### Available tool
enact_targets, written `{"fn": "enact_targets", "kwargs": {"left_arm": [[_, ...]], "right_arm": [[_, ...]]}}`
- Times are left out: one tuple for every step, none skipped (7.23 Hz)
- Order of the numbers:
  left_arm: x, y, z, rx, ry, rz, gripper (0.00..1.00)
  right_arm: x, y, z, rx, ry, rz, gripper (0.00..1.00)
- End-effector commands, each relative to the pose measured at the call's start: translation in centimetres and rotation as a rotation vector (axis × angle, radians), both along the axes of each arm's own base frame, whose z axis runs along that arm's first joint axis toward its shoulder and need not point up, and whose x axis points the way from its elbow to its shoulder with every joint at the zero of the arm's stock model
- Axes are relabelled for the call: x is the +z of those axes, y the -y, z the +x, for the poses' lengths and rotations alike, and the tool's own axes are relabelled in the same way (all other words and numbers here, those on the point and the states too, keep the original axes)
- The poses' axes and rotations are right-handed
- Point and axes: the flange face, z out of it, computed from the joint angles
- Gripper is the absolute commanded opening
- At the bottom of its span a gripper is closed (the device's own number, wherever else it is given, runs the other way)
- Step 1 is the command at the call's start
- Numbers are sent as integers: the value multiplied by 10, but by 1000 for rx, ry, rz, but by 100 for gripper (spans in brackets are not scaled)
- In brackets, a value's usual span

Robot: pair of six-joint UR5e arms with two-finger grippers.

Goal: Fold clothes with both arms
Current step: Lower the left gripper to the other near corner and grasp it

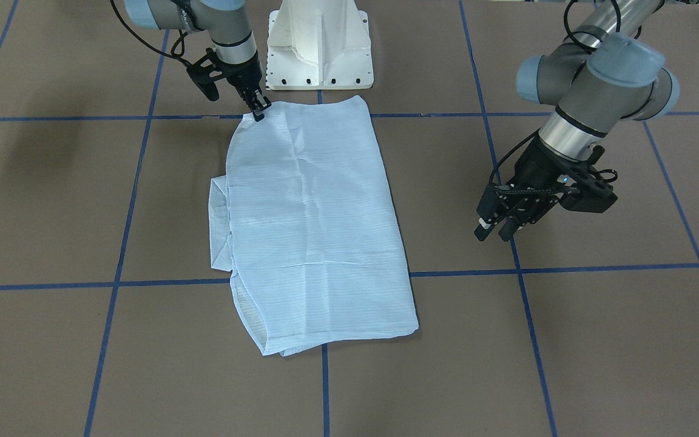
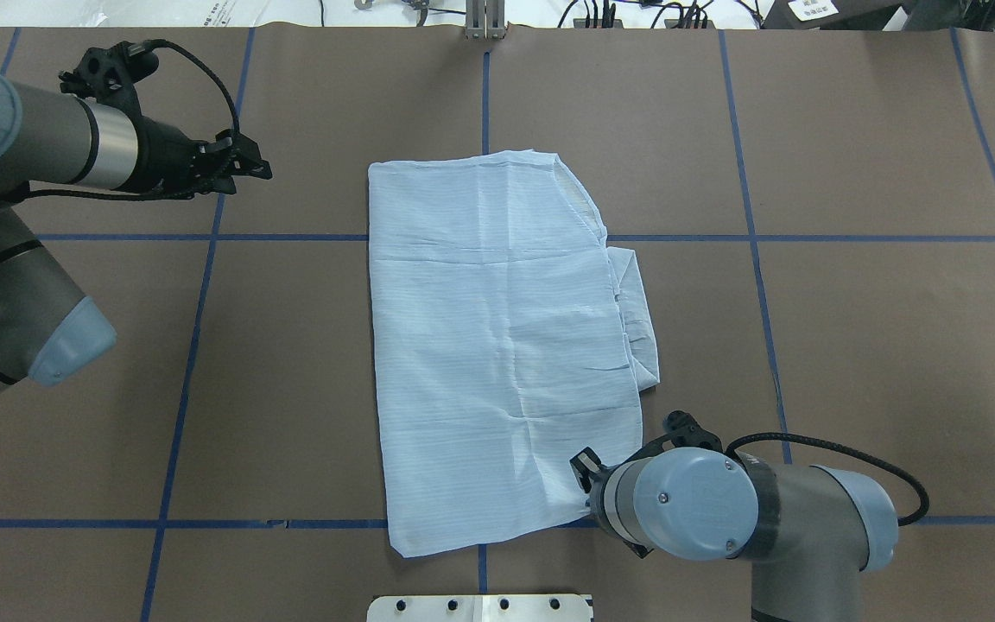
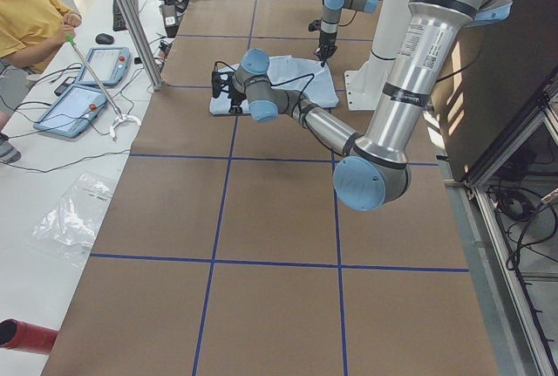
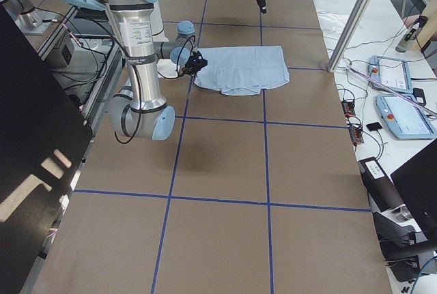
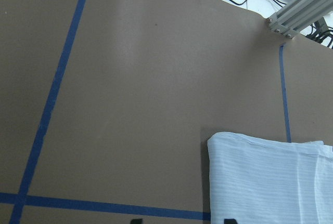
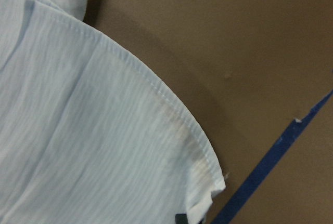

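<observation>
A thin light-blue striped shirt [image 1: 319,212], folded into a long flat rectangle, lies in the middle of the brown paper-covered tabletop [image 1: 52,182]. It sits just in front of the white pedestal base [image 1: 319,48], and its long sides run away from the robot. It crosses three of the blue tape lines [image 1: 568,267] that mark the tabletop into a grid. A narrower folded layer [image 1: 219,224] sticks out from under its edge on the robot's right side, about halfway along. The fabric shows soft creases, and a curved hem shows at the far end. The grey right arm with light-blue joint caps reaches down beside the pedestal. Its black two-finger right claw [image 1: 258,111] sits at the shirt's corner nearest the robot on the right side. The fingers are drawn together and pinch the hemmed edge there. In the right wrist view that corner stands slightly off the tabletop, with a shadow beneath it. The grey left arm extends over bare tabletop on the robot's left, well apart from the shirt. Its black left claw [image 1: 494,232] hangs above the surface with its fingers parted and nothing between them. The left wrist view looks down on brown paper, tape lines and one far corner of the shirt. In the exterior left view a person in a yellow top [image 3: 26,18] sits at a white side table beyond the tabletop's far edge.
</observation>
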Motion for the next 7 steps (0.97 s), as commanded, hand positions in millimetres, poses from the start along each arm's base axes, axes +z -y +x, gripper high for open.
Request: {"fn": "enact_targets", "kwargs": {"left_arm": [[-22,-58,35,35,-130,-226,61],[-31,-105,59,69,-181,-334,61],[-28,-150,69,93,-202,-424,61],[-25,-191,88,84,-215,-507,61],[-20,-231,120,85,-207,-562,61],[-11,-268,150,82,-182,-584,61],[-14,-294,167,113,-164,-596,61]], "right_arm": [[-2,0,3,5,7,0,0],[0,0,2,5,1,0,0],[1,0,2,5,-1,0,0],[0,0,2,3,-1,-1,0],[0,-1,2,2,1,0,0],[0,-1,2,1,1,-1,0],[-2,-1,2,1,4,0,0]]}}
